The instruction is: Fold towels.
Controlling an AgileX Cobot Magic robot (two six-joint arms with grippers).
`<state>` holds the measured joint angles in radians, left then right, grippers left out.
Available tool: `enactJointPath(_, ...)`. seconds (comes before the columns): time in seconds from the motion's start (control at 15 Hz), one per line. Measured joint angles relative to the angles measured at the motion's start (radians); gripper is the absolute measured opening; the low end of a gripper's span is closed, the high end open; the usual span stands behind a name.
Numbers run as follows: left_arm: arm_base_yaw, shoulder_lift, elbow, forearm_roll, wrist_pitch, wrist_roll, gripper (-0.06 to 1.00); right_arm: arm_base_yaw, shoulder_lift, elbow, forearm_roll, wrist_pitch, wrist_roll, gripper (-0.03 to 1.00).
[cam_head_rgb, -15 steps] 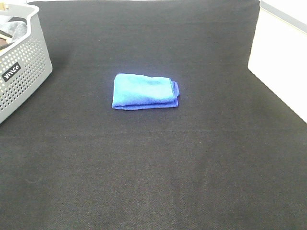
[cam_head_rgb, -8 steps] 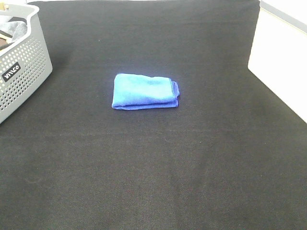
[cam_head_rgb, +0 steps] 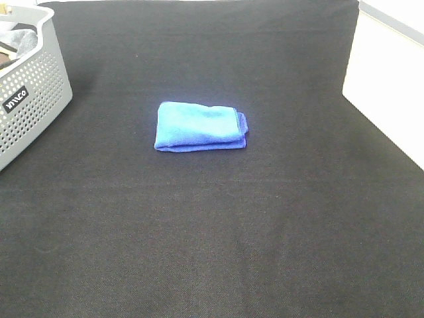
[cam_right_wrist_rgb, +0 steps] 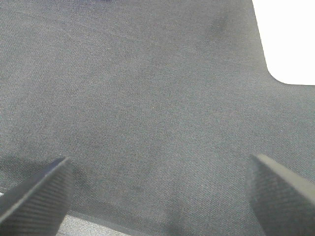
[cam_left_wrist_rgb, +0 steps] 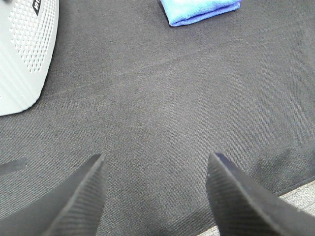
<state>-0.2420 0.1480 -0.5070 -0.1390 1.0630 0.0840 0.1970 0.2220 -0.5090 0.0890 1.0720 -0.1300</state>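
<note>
I am looking at one towel [cam_head_rgb: 201,126] lying folded into a compact rectangle just above the middle of the high view, on the black mat [cam_head_rgb: 212,232]. Its layered edges are showing at the right end. A grey basket [cam_head_rgb: 30,99] is sitting at the upper left, well apart from it, with some cloth inside that I cannot make out.

Neither arm is showing in the high view. My left gripper [cam_left_wrist_rgb: 155,196] is hanging partly open with nothing between its fingers; the towel [cam_left_wrist_rgb: 199,11] is peeking in at the top edge of that wrist view and the basket [cam_left_wrist_rgb: 24,54] at the upper left. My right gripper [cam_right_wrist_rgb: 160,189] is gaping wide and holding nothing, seeing bare mat and a white object at the upper right.

I am judging this fold as finished, so the next step is probably fetching another towel from the basket. To do that well, I am planning to pinch a single layer near a hem and lift clear of the rim.
</note>
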Motion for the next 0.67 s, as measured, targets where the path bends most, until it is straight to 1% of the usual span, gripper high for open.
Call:
enactJointPath(0.2, 0.0, 0.0, 0.0, 0.0, 0.0, -0.001, 0.57, -0.001, 0.0, 0.0, 0.0, 0.0, 0.0, 0.89)
enactJointPath(0.27, 0.018, 0.0, 0.0, 0.0, 0.0, -0.001, 0.57, -0.011, 0.0, 0.0, 0.0, 0.0, 0.0, 0.89)
enactJointPath(0.33, 0.056, 0.0, 0.0, 0.0, -0.001, -0.001, 0.57, -0.037, 0.0, 0.0, 0.0, -0.001, 0.0, 0.89)
enactJointPath(0.4, 0.056, 0.0, 0.0, 0.0, -0.001, -0.001, 0.57, -0.037, 0.0, 0.0, 0.0, -0.001, 0.0, 0.89)
enactJointPath(0.47, 0.141, -0.001, 0.0, 0.0, -0.001, -0.001, 0.57, -0.107, -0.018, 0.0, 0.0, -0.002, 0.0, 0.89)
enactJointPath(0.53, 0.141, -0.001, 0.0, 0.0, -0.001, -0.001, 0.57, -0.107, -0.018, 0.0, 0.0, -0.002, 0.0, 0.89)
enactJointPath(0.6, 0.206, -0.026, 0.0, 0.001, -0.004, -0.001, 0.57, -0.147, -0.064, 0.0, 0.0, -0.002, 0.0, 0.89)
enactJointPath(0.67, 0.242, -0.073, 0.003, 0.001, -0.007, -0.001, 0.57, -0.161, -0.124, 0.001, 0.0, -0.002, 0.0, 0.89)
